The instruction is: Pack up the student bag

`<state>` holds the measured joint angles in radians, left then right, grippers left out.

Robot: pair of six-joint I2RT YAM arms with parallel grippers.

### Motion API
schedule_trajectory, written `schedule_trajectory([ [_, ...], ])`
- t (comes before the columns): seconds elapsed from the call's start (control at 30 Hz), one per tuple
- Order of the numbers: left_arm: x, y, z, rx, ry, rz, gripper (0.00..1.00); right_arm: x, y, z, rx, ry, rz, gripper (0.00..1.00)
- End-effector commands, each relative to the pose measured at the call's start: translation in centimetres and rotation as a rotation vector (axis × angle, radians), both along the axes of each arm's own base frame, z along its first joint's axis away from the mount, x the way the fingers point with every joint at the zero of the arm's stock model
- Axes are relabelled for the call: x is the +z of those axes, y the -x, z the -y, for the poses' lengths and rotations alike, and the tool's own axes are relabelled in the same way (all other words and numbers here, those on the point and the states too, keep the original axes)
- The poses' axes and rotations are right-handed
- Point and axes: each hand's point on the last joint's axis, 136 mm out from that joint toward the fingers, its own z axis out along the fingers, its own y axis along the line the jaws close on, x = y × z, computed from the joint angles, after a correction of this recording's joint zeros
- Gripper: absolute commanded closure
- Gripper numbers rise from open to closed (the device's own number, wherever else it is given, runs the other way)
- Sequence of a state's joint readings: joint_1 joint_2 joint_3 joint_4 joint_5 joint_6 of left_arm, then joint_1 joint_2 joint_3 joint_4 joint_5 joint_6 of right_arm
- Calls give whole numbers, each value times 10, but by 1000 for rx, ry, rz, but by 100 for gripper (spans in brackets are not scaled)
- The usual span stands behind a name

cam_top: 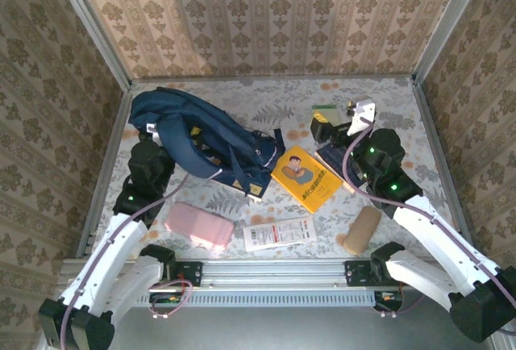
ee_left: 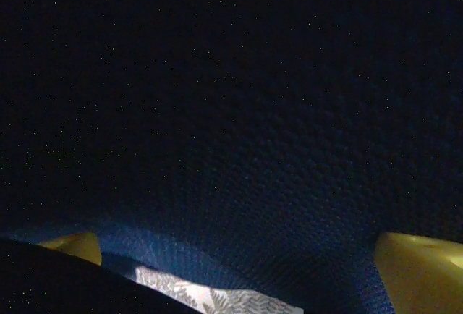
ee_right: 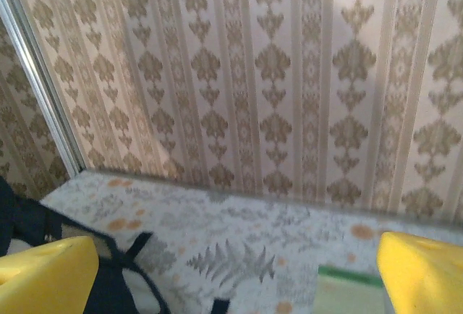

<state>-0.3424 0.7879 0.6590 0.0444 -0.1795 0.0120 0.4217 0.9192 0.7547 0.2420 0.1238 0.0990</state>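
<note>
Yellow pads mark my left fingers (ee_left: 423, 270), standing spread wide at the lower corners of the left wrist view with nothing clasped between them. Navy woven cloth of the student bag (ee_left: 253, 147) lies close across the gap; whether I touch it I cannot tell. A strip of the flowered table (ee_left: 217, 299) shows just beneath.

My right fingers (ee_right: 419, 274) are spread just as wide and hold nothing, raised over the table and facing the patterned back wall (ee_right: 275, 75). A green-edged pad (ee_right: 351, 292) lies just inside the right-hand finger, and the bag's dark straps trail in from the left.

From above, the bag slumps on its side at the far left of the table, navy with thin white trim. A yellow book (cam_top: 306, 177) lies just beside its lower corner. Along the near edge lie a pink pouch (cam_top: 198, 225), a white packet (cam_top: 280, 233) and a tan roll (cam_top: 360, 229).
</note>
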Motion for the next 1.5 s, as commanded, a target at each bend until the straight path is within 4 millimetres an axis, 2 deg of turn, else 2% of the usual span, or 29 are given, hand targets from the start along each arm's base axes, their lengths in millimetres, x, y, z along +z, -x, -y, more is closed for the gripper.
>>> schedule_trajectory([
  [0.0, -17, -12, -2, 23, 132, -96, 0, -27, 0, -8, 36, -47, -117, 0],
  [0.13, -43, -28, -7, 53, 217, -189, 0, -40, -4, -6, 6, -91, -177, 0],
  [0.2, -55, -39, -1, 33, 241, -290, 0, -47, -7, -3, -24, -97, -229, 0],
  [0.37, -96, -69, 35, -33, 242, -717, 0, -49, -11, -12, -12, -119, -314, 0],
  [0.47, -126, -67, 61, -88, 207, -1043, 0, -49, -6, -31, 92, -118, -382, 0],
  [0.53, -140, -59, 76, -127, 214, -1111, 0, -53, 2, -53, 230, -79, -446, 0],
  [0.57, -141, -55, 77, -124, 201, -1086, 0, -55, 4, -62, 279, -87, -475, 0],
  [0.6, -140, -52, 75, -113, 166, -1052, 0, -55, 3, -70, 326, -131, -478, 0],
  [0.63, -135, -48, 73, -97, 114, -1009, 0, -51, -1, -70, 348, -265, -472, 0],
  [0.7, -129, -41, 70, -81, 64, -946, 0, -69, -21, -33, 165, -636, -490, 0],
  [0.73, -128, -38, 70, -79, 81, -931, 0, -71, -25, -25, 198, -750, -462, 0],
  [0.77, -132, -34, 61, -37, 109, -944, 0, -63, -29, -32, 308, -766, -448, 0],
  [0.83, -147, -24, 25, 156, 193, -978, 0, -79, -41, -42, 302, -684, -595, 0],
  [0.9, -153, -25, 25, 112, 352, -981, 0, -88, -41, -54, 269, -557, -604, 0],
  [0.97, -162, -22, 5, 231, 328, -1022, 0, -91, -37, -69, 256, -443, -617, 0],
  [1.0, -167, -20, 3, 251, 310, -1058, 0, -93, -36, -74, 248, -415, -627, 0],
  [1.07, -176, -17, 7, 243, 280, -1157, 0, -100, -37, -85, 248, -387, -663, 0],
  [1.17, -179, -13, 9, 251, 170, -1188, 0, -107, -36, -102, 290, -365, -714, 6],
  [1.2, -178, -12, 9, 259, 123, -1183, 0, -105, -32, -111, 320, -338, -716, 9],
  [1.23, -177, -12, 12, 252, 78, -1181, 0, -116, -30, -123, 344, -287, -743, 11],
  [1.3, -176, -9, 21, 231, -2, -1185, 0, -123, -23, -144, 398, -209, -772, 11],
  [1.4, -173, -5, 34, 205, -100, -1164, 0, -130, -24, -164, 436, -165, -784, 8],
  [1.47, -170, -2, 42, 194, -132, -1148, 0, -130, -31, -174, 451, -169, -779, 0],
])
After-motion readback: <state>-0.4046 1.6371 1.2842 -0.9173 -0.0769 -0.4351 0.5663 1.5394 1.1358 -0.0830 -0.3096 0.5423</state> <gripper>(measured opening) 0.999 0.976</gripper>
